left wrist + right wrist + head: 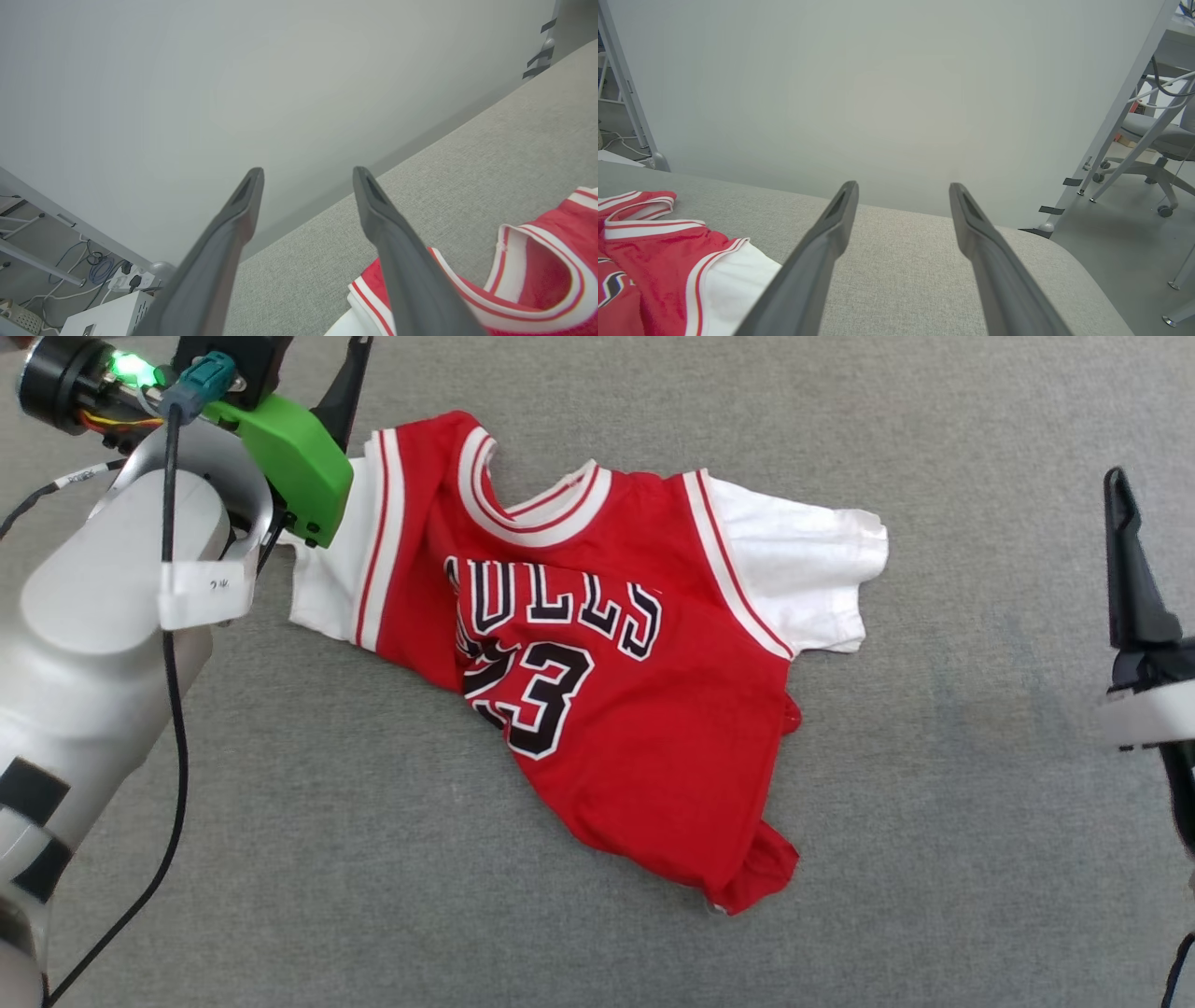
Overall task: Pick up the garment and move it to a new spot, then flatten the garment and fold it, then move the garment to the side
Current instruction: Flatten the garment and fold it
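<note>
The garment (653, 709), a red jersey with white short sleeves, lies front up and rumpled on the grey cloth table (280, 859); its black "23" shows, and its lower hem is bunched. Above the sleeve on the view's left hovers my left arm, one dark finger (344, 392) showing at the top. In the left wrist view the left gripper (307, 175) is open and holds nothing, with the garment's collar (537, 280) at lower right. At the table's right side the right gripper (903, 186) is open and holds nothing, apart from the garment (658, 261); its finger (1130, 579) shows in the head view.
A pale partition wall (896, 93) stands just behind the table's far edge. An office chair (1153, 126) and a slanted frame leg are off the table's right end. Cables and a power strip (126, 280) lie on the floor past the left end.
</note>
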Controlling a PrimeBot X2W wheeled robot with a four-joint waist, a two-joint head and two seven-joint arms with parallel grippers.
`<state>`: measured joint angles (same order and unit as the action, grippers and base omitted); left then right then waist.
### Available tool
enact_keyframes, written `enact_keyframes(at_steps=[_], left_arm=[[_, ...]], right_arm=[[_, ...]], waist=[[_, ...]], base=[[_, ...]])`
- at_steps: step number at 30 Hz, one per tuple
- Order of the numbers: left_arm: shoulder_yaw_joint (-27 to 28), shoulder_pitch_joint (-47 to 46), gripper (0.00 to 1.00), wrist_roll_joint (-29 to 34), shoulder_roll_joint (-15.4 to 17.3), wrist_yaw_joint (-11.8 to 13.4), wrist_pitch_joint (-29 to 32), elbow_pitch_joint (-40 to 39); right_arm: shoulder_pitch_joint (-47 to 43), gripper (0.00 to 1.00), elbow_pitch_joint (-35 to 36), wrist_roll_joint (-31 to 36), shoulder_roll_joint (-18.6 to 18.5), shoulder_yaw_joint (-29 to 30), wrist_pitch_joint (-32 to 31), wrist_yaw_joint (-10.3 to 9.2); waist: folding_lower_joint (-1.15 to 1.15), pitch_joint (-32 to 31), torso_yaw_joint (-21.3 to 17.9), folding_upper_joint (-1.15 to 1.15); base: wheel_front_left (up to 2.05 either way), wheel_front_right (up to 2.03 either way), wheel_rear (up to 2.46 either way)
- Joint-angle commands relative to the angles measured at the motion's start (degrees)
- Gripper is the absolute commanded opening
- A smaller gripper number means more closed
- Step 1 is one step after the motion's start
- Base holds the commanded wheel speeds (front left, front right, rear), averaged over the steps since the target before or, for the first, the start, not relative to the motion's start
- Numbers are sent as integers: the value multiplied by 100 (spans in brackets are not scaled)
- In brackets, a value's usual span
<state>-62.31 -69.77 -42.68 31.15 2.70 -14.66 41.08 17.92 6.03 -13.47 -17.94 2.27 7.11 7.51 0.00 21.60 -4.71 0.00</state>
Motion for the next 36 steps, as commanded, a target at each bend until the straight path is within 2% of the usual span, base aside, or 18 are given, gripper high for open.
enact_keyframes(at_steps=[1,2,3,7,11,16,19,23,30,36], left_arm=[[240,289,100,114,159,243,-30,-385],[416,465,100,191,248,402,-30,-675],[1009,1287,100,484,527,984,-32,-1688],[1709,2428,100,886,701,1674,-32,-2738],[2341,3512,100,1247,661,2140,-33,-3468],[3028,4640,100,1688,470,2457,-33,-3987],[3378,5221,100,1936,270,2529,-33,-4260],[3728,5764,100,2169,-92,2526,-33,-4466],[4166,6172,100,2540,-844,2137,-33,-4483],[4544,6150,100,2844,-1342,1691,-33,-4332]], right_arm=[[216,100,16,-92,-113,-48,-131,-2],[302,100,-4,-122,-195,-99,-234,-2],[571,100,-99,-265,-529,-387,-720,-2],[846,100,-216,-609,-986,-894,-1581,-2],[1032,100,-238,-1085,-1500,-1490,-2529,-2],[1113,100,-177,-1879,-2075,-2354,-3923,-2],[1250,100,-161,-2213,-2298,-2742,-4484,-2],[1375,100,-438,-2427,-2374,-3038,-4930,-2],[1585,100,-1482,-2463,-2227,-3187,-5069,-2],[1710,100,-2432,-2454,-1899,-3277,-4732,-2]], waist=[[0,-354,376,0],[0,-388,418,0],[0,-511,558,0],[0,-657,732,0],[0,-753,879,0],[0,-802,1008,0],[0,-736,1085,0],[0,-631,1220,0],[0,-341,1514,0],[0,-120,1657,0]], base=[[0,0,0],[0,0,0],[0,0,0],[0,0,0],[0,0,0],[0,0,0],[0,0,0],[0,0,0],[0,0,0],[0,0,0]])
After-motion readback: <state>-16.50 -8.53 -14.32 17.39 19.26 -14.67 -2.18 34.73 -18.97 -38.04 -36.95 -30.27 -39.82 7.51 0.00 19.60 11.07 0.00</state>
